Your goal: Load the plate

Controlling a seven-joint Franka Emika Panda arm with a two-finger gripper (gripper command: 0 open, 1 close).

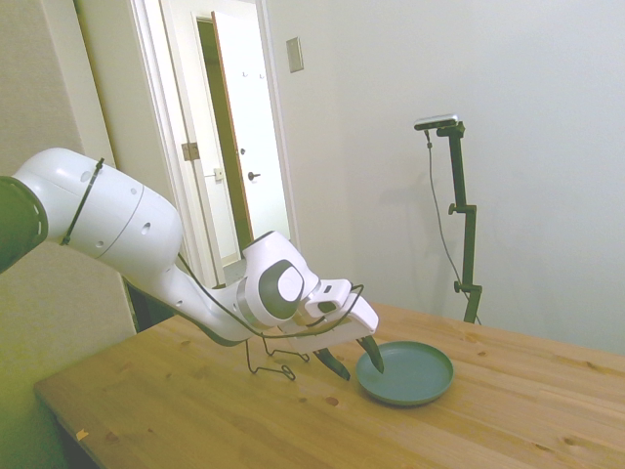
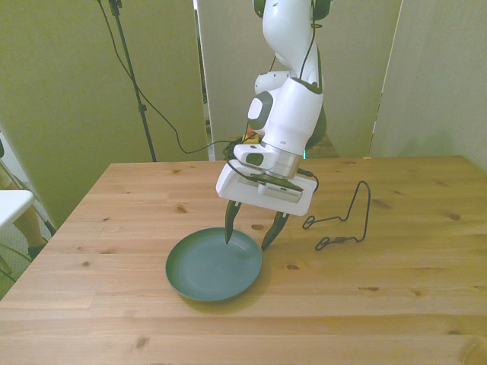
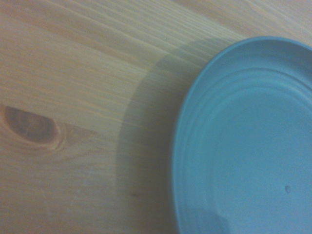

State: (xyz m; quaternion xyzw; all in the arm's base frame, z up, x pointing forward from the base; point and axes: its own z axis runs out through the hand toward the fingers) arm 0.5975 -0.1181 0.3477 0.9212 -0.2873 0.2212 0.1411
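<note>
- Plate (image 2: 214,268): dark teal, round, shallow, lying flat on the wooden table (image 2: 91,319). It is empty; nothing rests in it. The wrist view shows its ribbed inner surface (image 3: 243,146) and its rim, with bare wood beside it.
- Gripper (image 2: 251,233): tilted down at the plate's rim, on the side of the plate nearer the wire stand. The fingers are spread apart and hold nothing. In the front view one fingertip stands over the inside of the plate, just within the rim; the other stands outside the rim, over the table. The side view (image 1: 354,362) agrees: one tip inside, one outside. The rim lies between them.
- Contact: whether either tip touches the plate cannot be told from these views.
- Wire stand (image 2: 346,220): thin black wire, upright on the table, beside the plate and apart from it, beyond the gripper.
- Step in hand, by judgement: the approach to grasp the plate by its rim; the plate is not yet taken up and loading into the stand is not begun.
- Next move, by judgement: close on the rim squarely, then lift. The rim is low and thin, so a shallow bite may slip; the plate must then be tipped to stand in the wire.
</note>
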